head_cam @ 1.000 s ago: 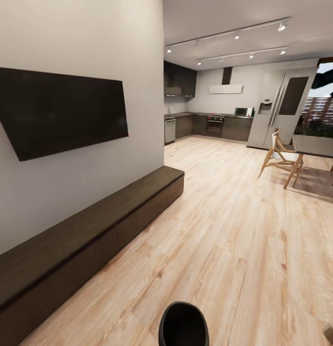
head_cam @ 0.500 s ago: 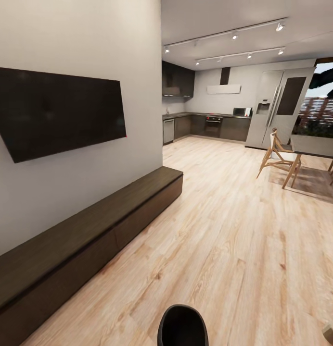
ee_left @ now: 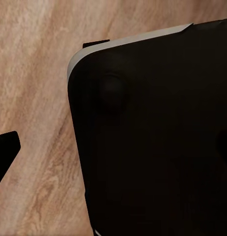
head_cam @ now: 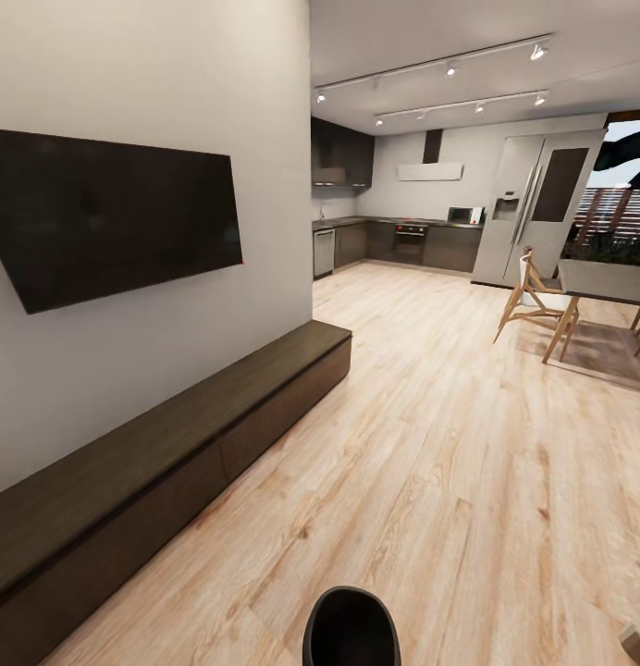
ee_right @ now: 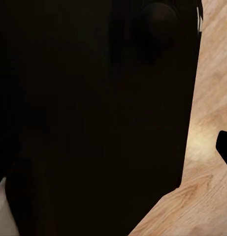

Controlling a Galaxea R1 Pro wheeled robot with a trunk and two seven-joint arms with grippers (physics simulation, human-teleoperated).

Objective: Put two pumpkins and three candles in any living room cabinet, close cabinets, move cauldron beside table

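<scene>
Wood floor [head_cam: 468, 481] beside closed cabinet [head_cam: 172, 462]; jaws can't be judged.

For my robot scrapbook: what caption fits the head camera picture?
Long dark cabinet, all closed, under the wall TV, kitchen beyond.

the cabinet [head_cam: 172, 444] looked like dark brown wood, matt and faintly grained. the floor [head_cam: 431, 481] was pale wood plank with a soft sheen. the tv screen [head_cam: 116, 213] was smooth glossy black, the wall [head_cam: 135, 65] plain matt white. the chairs [head_cam: 533, 305] were light wood.
</scene>
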